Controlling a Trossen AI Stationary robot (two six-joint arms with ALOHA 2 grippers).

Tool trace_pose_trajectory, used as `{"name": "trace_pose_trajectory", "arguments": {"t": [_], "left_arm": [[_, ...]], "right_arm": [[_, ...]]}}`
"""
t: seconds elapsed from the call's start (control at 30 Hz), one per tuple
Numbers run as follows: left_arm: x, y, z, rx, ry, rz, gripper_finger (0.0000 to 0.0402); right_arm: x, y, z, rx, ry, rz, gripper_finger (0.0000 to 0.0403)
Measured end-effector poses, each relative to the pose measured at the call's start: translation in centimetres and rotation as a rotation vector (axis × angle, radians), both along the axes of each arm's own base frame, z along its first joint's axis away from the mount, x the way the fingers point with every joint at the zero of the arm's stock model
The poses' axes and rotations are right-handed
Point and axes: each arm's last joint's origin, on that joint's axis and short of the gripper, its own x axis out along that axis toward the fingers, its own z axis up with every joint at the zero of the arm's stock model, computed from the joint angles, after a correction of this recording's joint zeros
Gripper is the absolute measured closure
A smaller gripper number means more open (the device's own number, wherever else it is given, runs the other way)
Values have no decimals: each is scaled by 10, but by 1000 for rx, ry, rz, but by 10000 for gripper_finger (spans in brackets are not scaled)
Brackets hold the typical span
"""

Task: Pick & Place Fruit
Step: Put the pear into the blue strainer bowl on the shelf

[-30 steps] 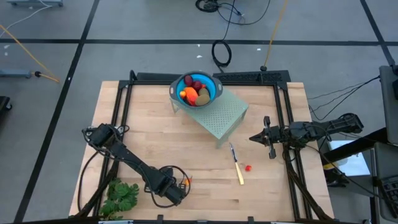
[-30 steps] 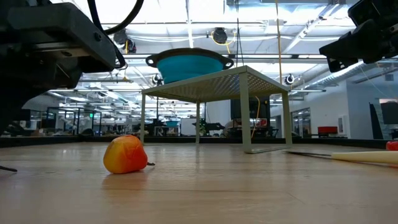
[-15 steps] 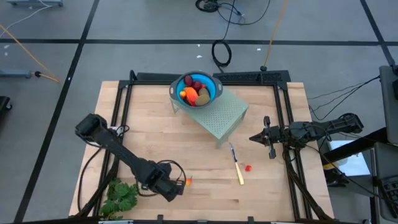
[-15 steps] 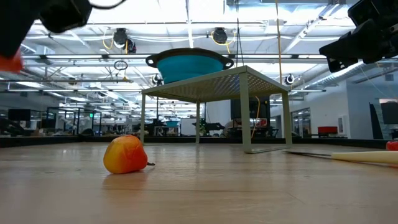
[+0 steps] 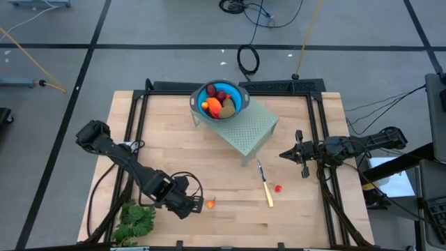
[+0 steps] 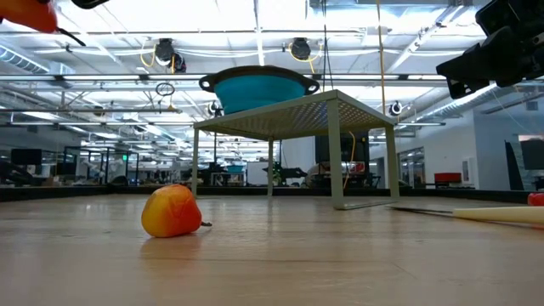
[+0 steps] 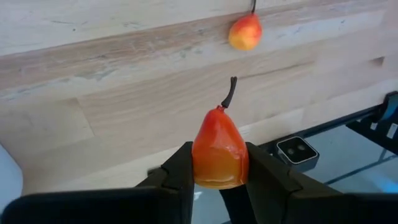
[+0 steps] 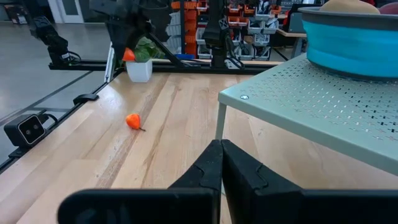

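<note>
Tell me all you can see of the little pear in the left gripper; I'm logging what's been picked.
The pear is a small orange-red toy fruit, glossy like plastic, with a thin dark curved stem. It sits stem-forward between the left gripper fingers, pinched on both flanks and lifted clear of the wooden table. Nothing else touches it; a second similar piece lies on the table beyond.

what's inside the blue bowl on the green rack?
The round blue bowl on the perforated green metal rack holds dark red toy balls, an orange-red piece and an olive-brown oval. Anything beneath that pile is covered.
</note>
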Motion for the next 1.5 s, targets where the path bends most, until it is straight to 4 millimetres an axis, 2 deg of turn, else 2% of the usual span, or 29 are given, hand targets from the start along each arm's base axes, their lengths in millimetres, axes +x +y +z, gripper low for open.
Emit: {"name": "trace_pose_trajectory", "arguments": {"t": [0.17, 0.23, 0.57, 0.73, 0.9, 1.23, 1.5], "left_arm": [[1, 1, 0, 14, -10, 6, 289], [2, 2, 0, 81, -57, -1, 289], [14, 11, 9, 753, -404, -218, 289], [21, 16, 16, 1060, -458, -321, 289], [30, 24, 22, 1242, -448, -385, 289], [50, 44, 31, 1334, -459, -401, 289], [65, 67, 42, 1289, -534, -216, 289]], "right_arm": [[0, 0, 0, -1, 0, 0, 403], [0, 0, 0, -1, 0, 0, 403], [0, 0, 0, -2, 0, 0, 403], [0, 0, 0, -31, -2, 4, 403], [0, 0, 0, -31, -2, 4, 403], [0, 0, 0, -31, -2, 4, 403], [0, 0, 0, -31, -2, 4, 403]]}}
